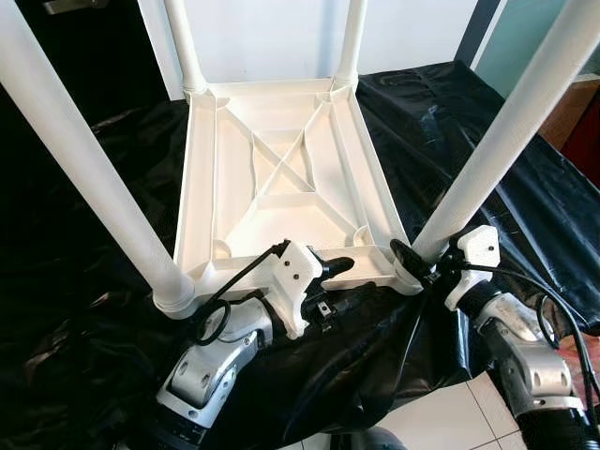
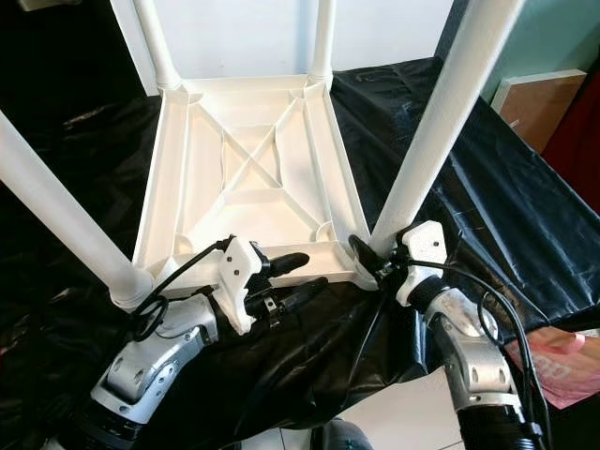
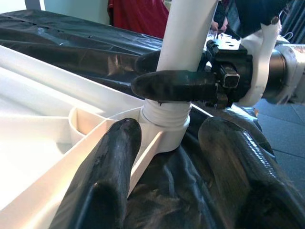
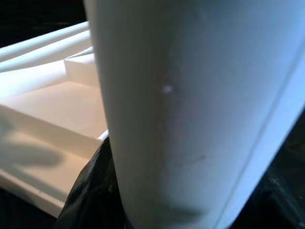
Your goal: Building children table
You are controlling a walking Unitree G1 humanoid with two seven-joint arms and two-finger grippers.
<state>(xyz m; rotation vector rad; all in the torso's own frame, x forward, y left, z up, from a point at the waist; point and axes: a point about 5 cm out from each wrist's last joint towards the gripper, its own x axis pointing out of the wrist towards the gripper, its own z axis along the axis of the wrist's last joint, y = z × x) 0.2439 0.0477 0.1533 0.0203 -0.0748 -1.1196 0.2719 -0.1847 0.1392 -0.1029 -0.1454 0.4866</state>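
Note:
A white plastic table (image 1: 234,169) lies upside down on a black sheet (image 1: 450,112), with its legs pointing up. My right gripper (image 1: 412,261) is shut around the base of the near right leg (image 1: 506,131), just above its threaded socket (image 3: 164,129). The same leg (image 4: 190,119) looms close in the right wrist view. My left gripper (image 1: 330,286) is open at the table's near rim, one finger (image 3: 107,171) lying on the rim and the other finger (image 3: 243,162) over the sheet outside it. The near left leg (image 1: 84,159) stands in its corner.
Two far legs (image 1: 183,47) (image 1: 352,37) rise at the back corners. The black sheet drapes over the front edge above a white tiled floor (image 1: 450,412). A brown board (image 2: 534,103) leans at the right, and a pink object (image 2: 562,361) lies low on the right.

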